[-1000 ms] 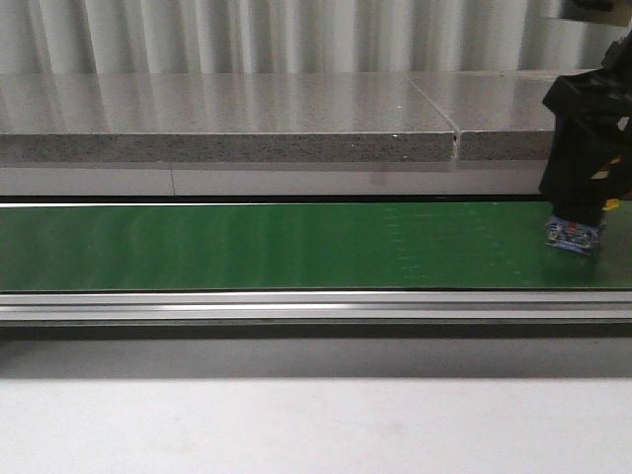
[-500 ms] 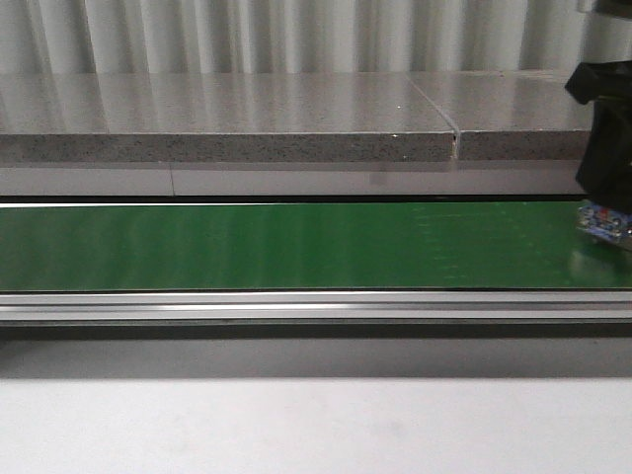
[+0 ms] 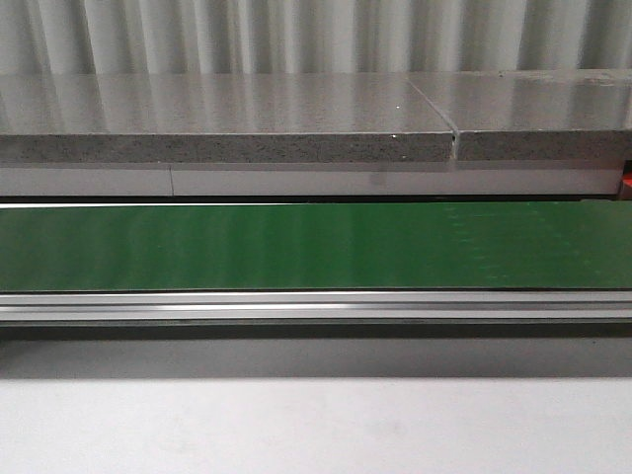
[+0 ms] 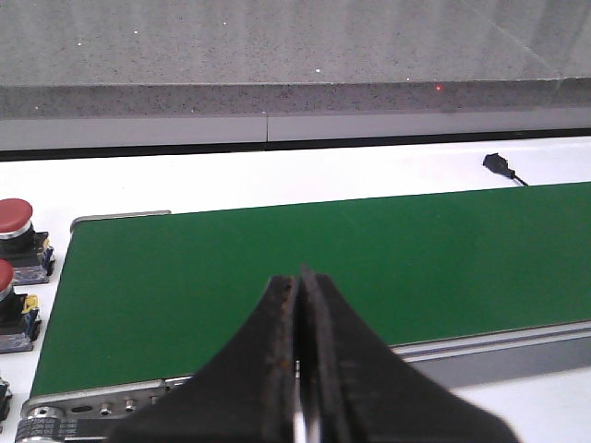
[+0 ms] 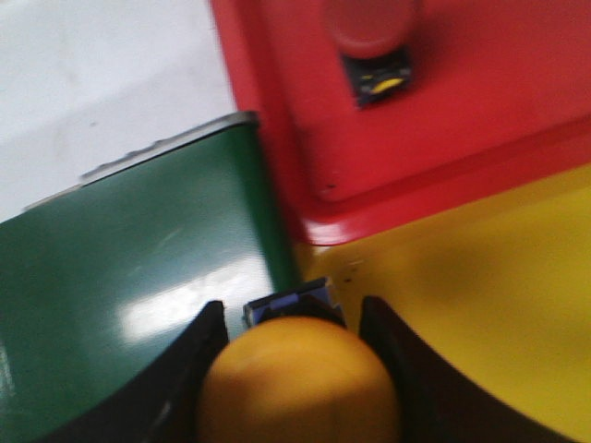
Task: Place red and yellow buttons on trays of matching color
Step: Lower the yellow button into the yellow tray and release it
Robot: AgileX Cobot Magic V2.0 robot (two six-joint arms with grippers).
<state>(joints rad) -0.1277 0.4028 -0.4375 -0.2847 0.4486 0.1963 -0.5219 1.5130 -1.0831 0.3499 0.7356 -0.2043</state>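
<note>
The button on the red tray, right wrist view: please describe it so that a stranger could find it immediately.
Find the red tray, which sits beside the yellow tray past the end of the green belt. On it lies one button with a red cap on a dark base marked with yellow. The other button is yellow-capped and held in the right gripper.

Factory-style test bench: green conveyor belt point(image 3: 296, 245), aluminium rail point(image 3: 316, 306).

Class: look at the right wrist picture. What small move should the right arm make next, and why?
Probably carry the yellow button a little further over the yellow tray before lowering it. The right pincer grips it near the tray's corner, beside the green belt, and the red tray already holds a red button.
</note>
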